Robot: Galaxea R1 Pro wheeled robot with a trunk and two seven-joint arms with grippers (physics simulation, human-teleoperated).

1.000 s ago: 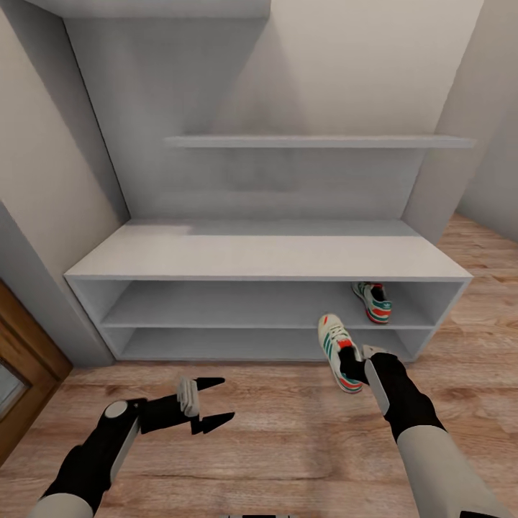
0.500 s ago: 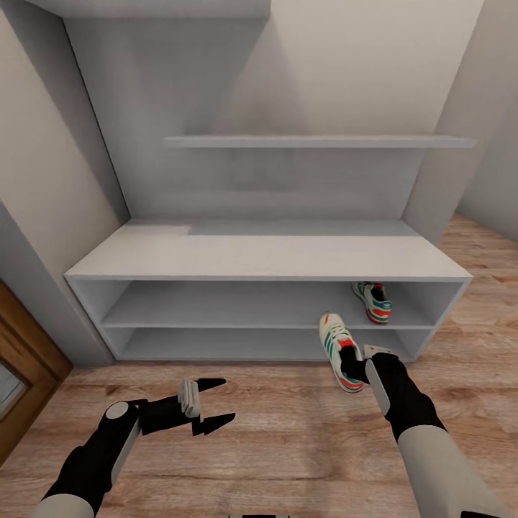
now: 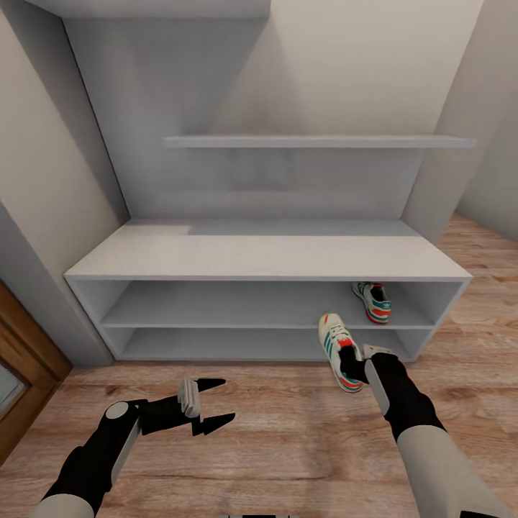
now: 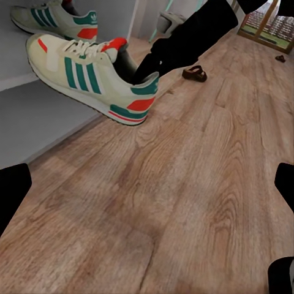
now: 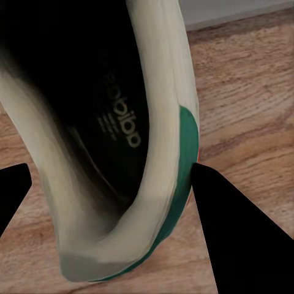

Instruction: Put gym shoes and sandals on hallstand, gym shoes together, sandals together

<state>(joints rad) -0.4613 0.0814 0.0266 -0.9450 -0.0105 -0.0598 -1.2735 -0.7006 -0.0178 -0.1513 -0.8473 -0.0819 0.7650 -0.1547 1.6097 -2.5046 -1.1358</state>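
Note:
One gym shoe [image 3: 373, 301] lies on the middle shelf of the hallstand [image 3: 259, 255], at its right end. The other gym shoe [image 3: 337, 347] hangs in front of the lower shelf opening, toe pointing toward the rack. My right gripper [image 3: 352, 365] is shut on its heel collar. In the right wrist view the fingers [image 5: 226, 233] flank the shoe's heel [image 5: 165, 202]. My left gripper [image 3: 229, 398] stands open and empty above the corridor floor [image 3: 288, 439], to the left of the held shoe. One brown sandal [image 4: 195, 73] lies far off on the planks.
A wide wall shelf [image 3: 316, 142] runs above the bench top. Grey walls close in on both sides of the rack. A wooden door frame [image 3: 25, 352] stands at the left. A small dark object [image 4: 280, 59] lies far down the floor near a glazed door.

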